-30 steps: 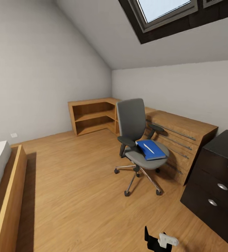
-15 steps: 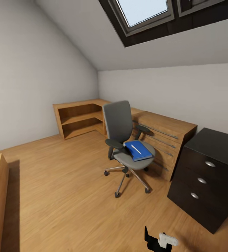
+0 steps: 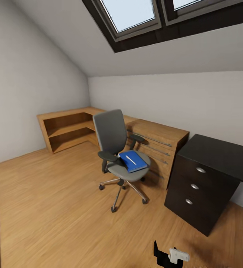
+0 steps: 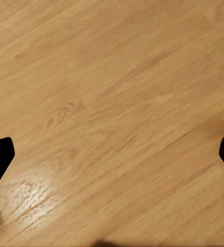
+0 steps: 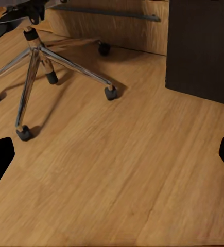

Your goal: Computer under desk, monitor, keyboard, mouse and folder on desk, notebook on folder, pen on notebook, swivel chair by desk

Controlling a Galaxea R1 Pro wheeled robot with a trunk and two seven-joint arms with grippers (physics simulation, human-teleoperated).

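Head view first: the swivel chair [image 3: 119, 154] stands ahead of the right gripper [image 3: 170, 256] and a little to its left, well apart from it. The blue folder [image 3: 133, 161] lies flat on the seat with the white pen [image 3: 131, 160] on top; the desk [image 3: 214, 156] is ahead to the gripper's right. That folder looks light and thin, probably a bit bendy and slick, so my bet is to pinch one overhanging edge, with the pen liable to roll off.

Left wrist view: the left gripper [image 4: 112, 154] hangs with fingers spread wide, nothing between them, bare wood floor [image 4: 112, 103] below.

Right wrist view: fingertips parted and empty, the chair's chrome base just ahead, the desk's dark drawer block beyond.
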